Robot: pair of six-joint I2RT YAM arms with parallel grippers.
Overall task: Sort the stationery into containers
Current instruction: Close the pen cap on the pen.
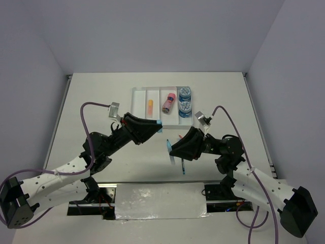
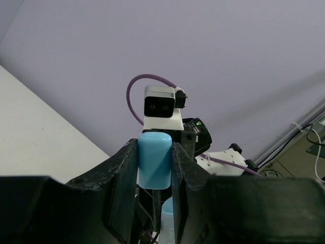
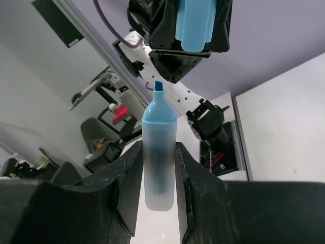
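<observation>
Grips a light-blue cap (image 2: 154, 161) in the left gripper (image 2: 154, 151), jaws pressed on its sides, and clamps the barrel of a highlighter (image 3: 159, 170) in the right gripper (image 3: 158, 152), bare tip aimed at the cap. Holds both in the air just in front of the tray (image 1: 139, 91), apart and nearly in line. Looks light, stiff and smooth, probably slippery plastic. Best taken mid-barrel, away from the inky tip. Shows two blue jars (image 1: 185, 93), a pink cylinder (image 1: 169, 102) and an orange highlighter (image 1: 151, 105) lying in the tray.

No legible text or labels anywhere
</observation>
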